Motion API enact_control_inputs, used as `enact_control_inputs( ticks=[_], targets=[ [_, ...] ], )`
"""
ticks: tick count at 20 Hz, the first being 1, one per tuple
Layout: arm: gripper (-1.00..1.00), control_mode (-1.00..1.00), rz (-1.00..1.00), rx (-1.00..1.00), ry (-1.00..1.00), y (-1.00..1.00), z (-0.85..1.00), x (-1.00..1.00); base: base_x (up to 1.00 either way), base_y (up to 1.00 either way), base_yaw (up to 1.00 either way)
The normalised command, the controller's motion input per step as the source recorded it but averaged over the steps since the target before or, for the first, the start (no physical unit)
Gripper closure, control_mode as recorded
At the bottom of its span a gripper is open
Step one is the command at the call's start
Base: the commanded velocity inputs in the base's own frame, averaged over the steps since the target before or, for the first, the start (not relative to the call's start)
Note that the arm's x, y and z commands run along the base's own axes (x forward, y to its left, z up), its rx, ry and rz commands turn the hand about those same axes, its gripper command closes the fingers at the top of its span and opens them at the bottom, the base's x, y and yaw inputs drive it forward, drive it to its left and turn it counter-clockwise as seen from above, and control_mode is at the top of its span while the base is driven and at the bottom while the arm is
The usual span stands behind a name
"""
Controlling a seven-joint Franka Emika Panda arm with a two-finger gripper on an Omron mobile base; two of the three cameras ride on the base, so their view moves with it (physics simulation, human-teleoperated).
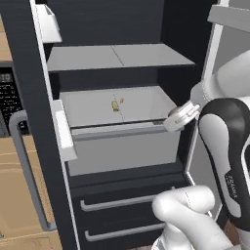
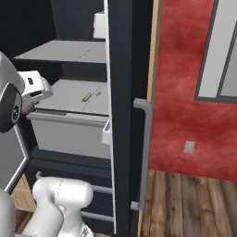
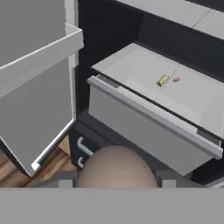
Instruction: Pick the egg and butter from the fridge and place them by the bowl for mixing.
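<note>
- The claw (image 3: 114, 177) is closed on the egg (image 3: 116, 168); in the hand view the brownish ovoid sits between the two tips, right against the camera
- Ahead of the claw and a little above, the fridge (image 1: 29, 122) stands open; its light grey drawer (image 3: 148, 127) is pushed in
- The butter (image 3: 162, 80) lies on the glass shelf above the drawer, well beyond the claw; a tiny orange-pink bit (image 3: 176, 79) rests just beside it
- The step in hand looks like carrying the egg out to the bowl; keep the grip steady, since a round shell can slip or roll between flat tips
- Draw back clear of the drawer front and the open door (image 3: 35, 87) at the claw's side before swinging away; a knock could dislodge the egg
</note>
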Motion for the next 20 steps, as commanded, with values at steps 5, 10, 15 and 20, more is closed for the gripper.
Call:
enact_control_inputs(
  ticks=[5,10,15,20],
  targets=[
    [1.00,1.00,0.00,0.00,0.00,0.00,0.00,0.00,-1.00,-0.02,0.37],
    [1.00,1.00,0.00,0.00,0.00,0.00,0.00,0.00,-0.54,-0.06,0.85],
    [1.00,1.00,0.00,0.00,0.00,0.00,0.00,0.00,-0.31,0.00,0.91],
    [1.00,1.00,0.00,0.00,0.00,0.00,0.00,0.00,-0.17,0.00,0.97]
  ],
)
